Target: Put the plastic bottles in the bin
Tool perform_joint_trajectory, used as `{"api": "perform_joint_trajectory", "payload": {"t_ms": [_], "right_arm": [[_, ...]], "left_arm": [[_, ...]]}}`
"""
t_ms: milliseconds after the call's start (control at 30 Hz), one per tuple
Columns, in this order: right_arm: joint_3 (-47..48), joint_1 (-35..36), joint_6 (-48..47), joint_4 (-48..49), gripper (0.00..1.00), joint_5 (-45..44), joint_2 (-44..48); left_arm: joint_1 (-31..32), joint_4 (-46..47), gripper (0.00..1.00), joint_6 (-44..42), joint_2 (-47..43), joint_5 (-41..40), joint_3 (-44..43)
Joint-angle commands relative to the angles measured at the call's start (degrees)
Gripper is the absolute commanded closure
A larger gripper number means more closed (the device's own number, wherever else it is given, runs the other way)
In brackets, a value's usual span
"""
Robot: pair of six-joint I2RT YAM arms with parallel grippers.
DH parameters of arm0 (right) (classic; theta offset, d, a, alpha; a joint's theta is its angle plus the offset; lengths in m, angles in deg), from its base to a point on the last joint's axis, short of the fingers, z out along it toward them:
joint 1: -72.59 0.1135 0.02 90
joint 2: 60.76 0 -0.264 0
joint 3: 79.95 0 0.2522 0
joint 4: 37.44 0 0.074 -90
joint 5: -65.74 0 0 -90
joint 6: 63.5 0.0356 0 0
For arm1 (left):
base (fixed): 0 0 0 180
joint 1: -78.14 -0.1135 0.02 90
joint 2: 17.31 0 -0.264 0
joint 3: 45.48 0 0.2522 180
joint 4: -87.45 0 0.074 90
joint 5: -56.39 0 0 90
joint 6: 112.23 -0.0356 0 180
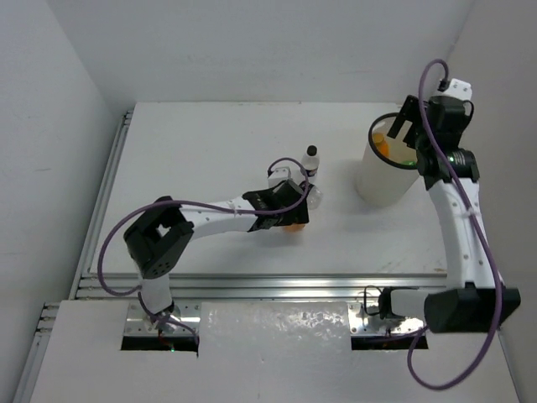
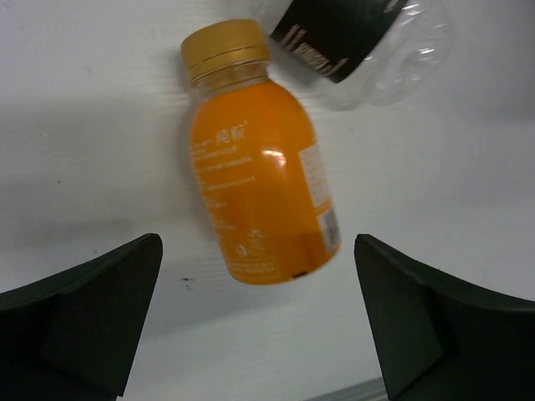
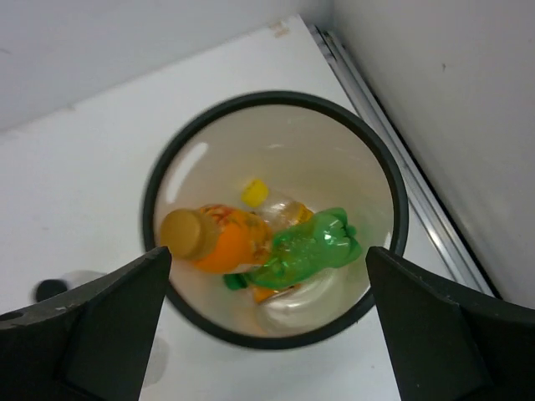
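Left pincer [image 2: 257, 251]: spread wide, empty, poised over an orange bottle [image 2: 259, 192] lying on the desk [image 1: 210, 134]. A dark-labelled clear bottle [image 2: 368, 50] lies just beside its cap end. Recommended: square the wrist to the tilted body, descend straight, and close across the middle, clear of the neighbour. A black-capped bottle [image 1: 311, 161] stands upright nearby. The bin [image 1: 369, 180] holds a second orange bottle [image 3: 221, 238], a green bottle [image 3: 313, 246] and a yellow cap [image 3: 254, 192]. Right pincer [image 3: 267, 255]: spread above the bin's mouth, holding nothing.

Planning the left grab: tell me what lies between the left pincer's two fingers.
The left wrist view shows an orange bottle lying between the fingers of the open left pincer, touching neither; a clear bottle with a dark label lies beyond its cap.
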Motion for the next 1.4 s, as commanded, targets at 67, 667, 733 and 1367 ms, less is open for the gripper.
{"api": "perform_joint_trajectory", "payload": {"t_ms": [67,667,733,1367], "right_arm": [[-2.05,0.61,4.16,3.02,0.01,11.03,8.05],[-21.64,12.04,12.13,22.2,0.01,55.57,11.67],[-25.77,15.63,16.1,30.22,0.01,66.98,10.08],[-30.71,38.41,28.51,50.92,0.27,63.27,1.46]], "left_arm": [[0.45,2.01,0.09,0.5,6.37,-4.1,-2.71],[6.87,10.31,1.0,-4.83,-29.07,-14.68,25.56],[6.96,20.5,1.0,-9.68,-35.69,-6.1,33.26],[6.7,55.28,0.88,-21.83,-56.64,10.74,49.14]]}}
